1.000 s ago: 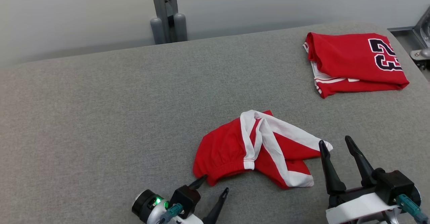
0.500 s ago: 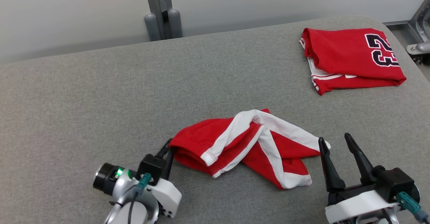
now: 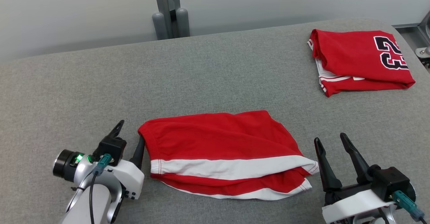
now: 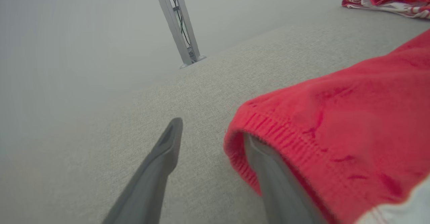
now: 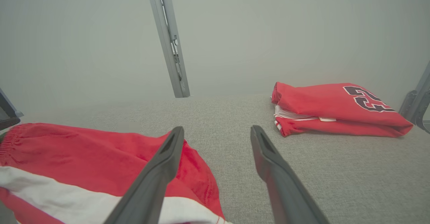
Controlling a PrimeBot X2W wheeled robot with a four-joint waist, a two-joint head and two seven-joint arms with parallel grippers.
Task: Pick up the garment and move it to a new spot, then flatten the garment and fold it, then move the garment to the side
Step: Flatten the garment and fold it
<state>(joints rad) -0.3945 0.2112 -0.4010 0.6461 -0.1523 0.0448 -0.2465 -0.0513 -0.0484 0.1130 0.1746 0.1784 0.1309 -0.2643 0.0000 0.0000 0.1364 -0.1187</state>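
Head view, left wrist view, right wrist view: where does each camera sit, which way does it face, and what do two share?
Head view: on the head, facing forward and down at grey table, red shorts, folded jersey; left gripper and right gripper show.
Left wrist view: left wrist, low, along its fingers past the shorts' waistband toward the post.
Right wrist view: right wrist, low, along its fingers toward jersey and post.
Shared: wrist views both show shorts, jersey, post.
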